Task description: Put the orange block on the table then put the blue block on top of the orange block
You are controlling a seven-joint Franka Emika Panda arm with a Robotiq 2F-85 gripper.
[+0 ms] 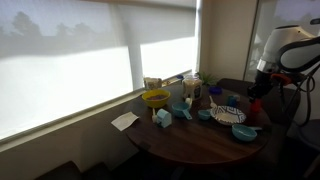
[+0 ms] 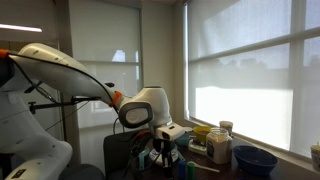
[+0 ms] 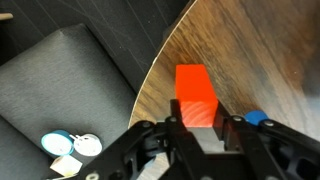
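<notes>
Fingers point(image 3: 174, 132) are seen in the wrist view clamped on the near end of the orange block point(image 3: 197, 95), one finger against each side. The block is seen upright over the worktop point(image 3: 255, 55), close to its curved edge, long side pointing away from the camera. The blue block point(image 3: 256, 119) is shown only as a small blue corner just past the finger on the picture's right side; the rest is hidden, so contact with the worktop cannot be told. It is near the orange block, not on top of it.

Beyond the worktop edge a dark grey cushion point(image 3: 70, 90) is seen, with two round pale blue-and-white discs point(image 3: 75, 146) lying on it.

In both exterior views the white arm point(image 1: 290, 45) point(image 2: 80, 75) is reached down over the worktop's edge point(image 1: 190, 145). In an exterior view a yellow bowl point(image 1: 155, 98) and a blue bowl point(image 1: 243, 131) are seen among small clutter, well apart from the arm's end. The orange block can be made out at the arm's end in the first exterior view.
</notes>
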